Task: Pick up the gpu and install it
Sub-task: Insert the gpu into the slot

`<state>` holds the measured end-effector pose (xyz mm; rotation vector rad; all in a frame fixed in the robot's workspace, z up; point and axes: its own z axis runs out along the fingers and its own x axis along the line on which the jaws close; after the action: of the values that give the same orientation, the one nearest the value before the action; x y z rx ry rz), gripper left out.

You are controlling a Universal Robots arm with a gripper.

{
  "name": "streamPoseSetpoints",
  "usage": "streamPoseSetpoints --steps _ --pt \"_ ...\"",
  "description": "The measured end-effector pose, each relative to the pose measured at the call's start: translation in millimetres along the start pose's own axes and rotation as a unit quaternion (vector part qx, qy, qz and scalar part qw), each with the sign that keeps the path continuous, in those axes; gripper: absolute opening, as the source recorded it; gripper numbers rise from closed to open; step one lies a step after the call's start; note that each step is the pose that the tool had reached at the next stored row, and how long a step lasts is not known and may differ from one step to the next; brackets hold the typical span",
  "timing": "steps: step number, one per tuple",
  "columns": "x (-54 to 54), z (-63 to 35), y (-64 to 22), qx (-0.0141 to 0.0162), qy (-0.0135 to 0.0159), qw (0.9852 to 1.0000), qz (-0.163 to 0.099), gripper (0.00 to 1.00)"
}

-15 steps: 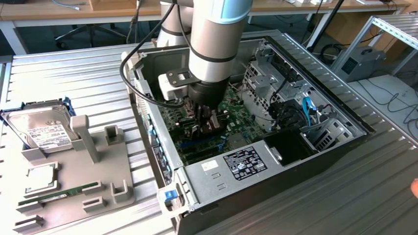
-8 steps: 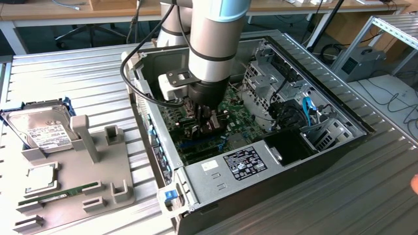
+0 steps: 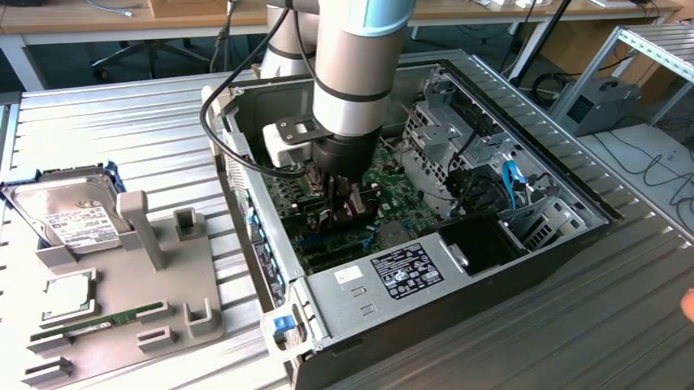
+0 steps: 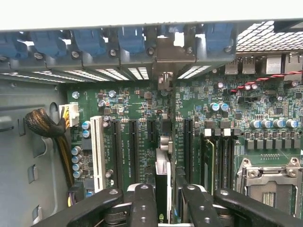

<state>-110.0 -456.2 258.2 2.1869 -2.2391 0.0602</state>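
The gpu (image 4: 162, 182), a thin black card with a silvery edge, stands on edge between my gripper's (image 4: 165, 208) two black fingers (image 4: 142, 203), which are shut on it. It sits low over the green motherboard (image 4: 132, 99), in line with the long black expansion slots (image 4: 134, 146) and pointing toward the rear bracket row (image 4: 165, 52). In the exterior view my gripper (image 3: 341, 199) reaches down inside the open computer case (image 3: 358, 284), close above the board, with the dark card (image 3: 349, 218) between its fingers.
A white slot (image 4: 98, 151) and a braided power cable (image 4: 42, 125) lie beside the black slots, and a CPU socket (image 4: 270, 179) on the other side. On the exterior view's left, a grey fixture (image 3: 162, 276) holds a hard drive (image 3: 71, 215) and a RAM stick (image 3: 103, 321).
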Motion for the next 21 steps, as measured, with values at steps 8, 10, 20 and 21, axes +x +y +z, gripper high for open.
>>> streamPoseSetpoints --steps 8,10,20,21 --pt "0.2 -4.9 -0.1 0.0 -0.0015 1.0 0.0 0.26" --pt "0.2 -4.9 -0.1 -0.0001 -0.0052 1.0 -0.001 0.26" --pt "-0.3 -4.9 -0.1 0.0001 -0.0138 0.9998 -0.016 0.26" --pt "-0.3 -4.8 -0.1 0.0002 -0.0139 0.9997 -0.018 0.26"
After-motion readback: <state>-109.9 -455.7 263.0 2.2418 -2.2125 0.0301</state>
